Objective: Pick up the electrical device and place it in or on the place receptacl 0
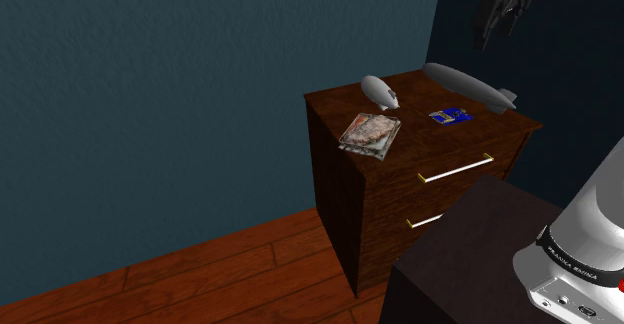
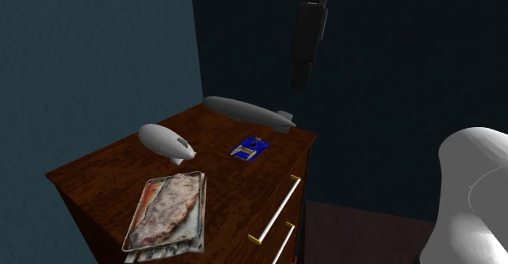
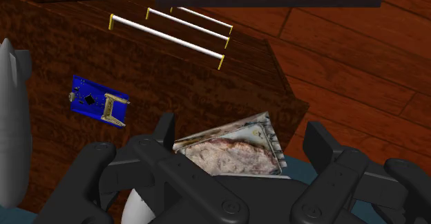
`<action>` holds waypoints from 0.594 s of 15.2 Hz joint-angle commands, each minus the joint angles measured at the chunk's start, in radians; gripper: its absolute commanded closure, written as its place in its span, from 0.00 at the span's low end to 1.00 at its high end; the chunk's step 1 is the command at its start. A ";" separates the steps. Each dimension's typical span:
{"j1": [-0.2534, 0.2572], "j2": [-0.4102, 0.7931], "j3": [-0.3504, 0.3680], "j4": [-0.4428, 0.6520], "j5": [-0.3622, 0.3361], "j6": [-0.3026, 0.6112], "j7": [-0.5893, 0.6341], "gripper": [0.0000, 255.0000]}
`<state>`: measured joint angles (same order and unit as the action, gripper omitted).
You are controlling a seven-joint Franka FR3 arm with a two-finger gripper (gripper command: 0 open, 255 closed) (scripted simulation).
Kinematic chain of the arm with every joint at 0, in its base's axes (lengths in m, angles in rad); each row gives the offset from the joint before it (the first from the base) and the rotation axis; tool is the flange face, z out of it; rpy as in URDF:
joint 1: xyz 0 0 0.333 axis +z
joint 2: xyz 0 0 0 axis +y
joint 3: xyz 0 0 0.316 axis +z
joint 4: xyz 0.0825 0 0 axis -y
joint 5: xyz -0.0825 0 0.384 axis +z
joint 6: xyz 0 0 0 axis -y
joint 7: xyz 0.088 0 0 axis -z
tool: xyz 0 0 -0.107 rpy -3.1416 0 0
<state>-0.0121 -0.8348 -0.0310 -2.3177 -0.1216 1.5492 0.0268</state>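
A small blue circuit board (image 1: 449,116) (image 2: 250,149) (image 3: 100,100) lies flat on top of a dark wooden dresser (image 1: 415,107) (image 2: 106,173) (image 3: 179,77), near its drawer-side edge. A shallow tray with a mottled pink-grey surface (image 1: 370,132) (image 2: 167,212) (image 3: 235,150) rests on the same top, toward another corner. My black gripper (image 1: 505,12) (image 2: 302,75) (image 3: 242,136) hangs high above the dresser, open, with nothing between its fingers. In the wrist view the tray lies beneath the fingers and the board lies off to one side of them.
Two grey blimp-shaped objects (image 1: 380,92) (image 1: 465,85) (image 2: 167,143) (image 2: 248,113) lie on the dresser top behind the board and tray. The drawers carry pale bar handles (image 1: 455,168) (image 2: 277,209) (image 3: 166,36). A teal wall stands behind; wooden floor (image 1: 180,282) lies below. My dark stand (image 1: 460,262) sits beside the dresser.
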 commanded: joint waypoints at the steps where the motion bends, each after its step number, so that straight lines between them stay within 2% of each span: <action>1: 0.000 0.000 0.000 0.000 0.000 0.000 0.000 0.00; 9: -0.052 0.104 -0.156 -0.086 -0.066 0.214 -0.086 0.00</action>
<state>-0.0571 -0.7552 -0.1632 -2.3985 -0.1782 1.7285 -0.0448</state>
